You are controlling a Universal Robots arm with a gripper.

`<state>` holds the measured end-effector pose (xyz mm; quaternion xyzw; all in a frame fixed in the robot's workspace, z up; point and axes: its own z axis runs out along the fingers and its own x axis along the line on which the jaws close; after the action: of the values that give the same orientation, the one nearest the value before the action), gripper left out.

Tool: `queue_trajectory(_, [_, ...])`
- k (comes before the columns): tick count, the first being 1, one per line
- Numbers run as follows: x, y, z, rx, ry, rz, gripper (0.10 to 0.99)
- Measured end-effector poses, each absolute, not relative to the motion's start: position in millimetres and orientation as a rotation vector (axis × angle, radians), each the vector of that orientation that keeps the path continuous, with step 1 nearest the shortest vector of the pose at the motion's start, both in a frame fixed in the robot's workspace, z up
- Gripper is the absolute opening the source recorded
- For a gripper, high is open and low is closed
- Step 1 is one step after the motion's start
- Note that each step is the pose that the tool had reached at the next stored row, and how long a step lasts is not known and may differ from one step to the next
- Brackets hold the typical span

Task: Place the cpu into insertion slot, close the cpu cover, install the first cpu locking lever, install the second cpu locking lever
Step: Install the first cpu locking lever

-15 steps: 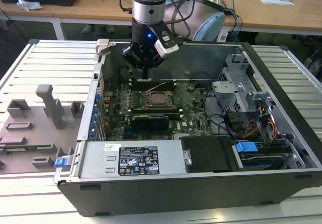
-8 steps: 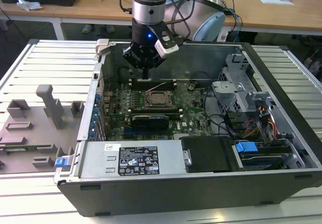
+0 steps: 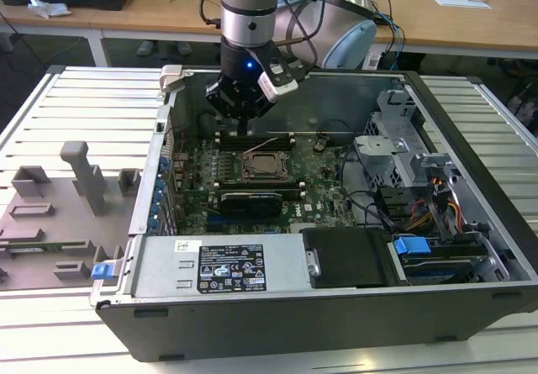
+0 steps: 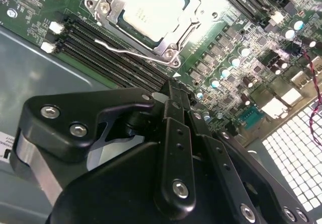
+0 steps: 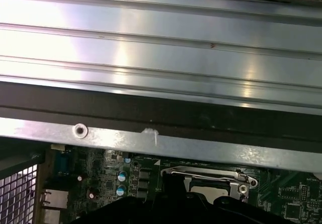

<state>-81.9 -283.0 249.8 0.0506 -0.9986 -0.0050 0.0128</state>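
Note:
The cpu point(image 4: 151, 7), a pale square chip, lies in the insertion slot point(image 3: 262, 170) on the green board. The silver cpu cover point(image 4: 188, 20) lies flat around it as a frame. A thin wire locking lever point(image 4: 128, 52) runs along the socket's edge beside the long black memory slots; the same lever point(image 5: 201, 172) appears in the first wrist view. My black gripper point(image 3: 243, 130) hangs above the board, just behind the socket near the case's rear wall. Its fingers point(image 4: 173, 113) are shut together on nothing, with the gripper tip point(image 4: 171, 88) a short way from the lever.
The open computer case point(image 3: 254, 275) walls in the board on all sides. A silver power-supply box point(image 3: 227, 266) sits along the near edge, with a drive cage point(image 3: 403, 151) and cables at the exterior view's right. A grey fixture point(image 3: 80, 176) stands on the slatted table outside the case.

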Motion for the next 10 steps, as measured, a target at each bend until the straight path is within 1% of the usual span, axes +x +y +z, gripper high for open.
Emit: queue_trajectory(10, [-81.9, -283.0, 238.6, 0.158, -3.112, -0.016, 0.106])
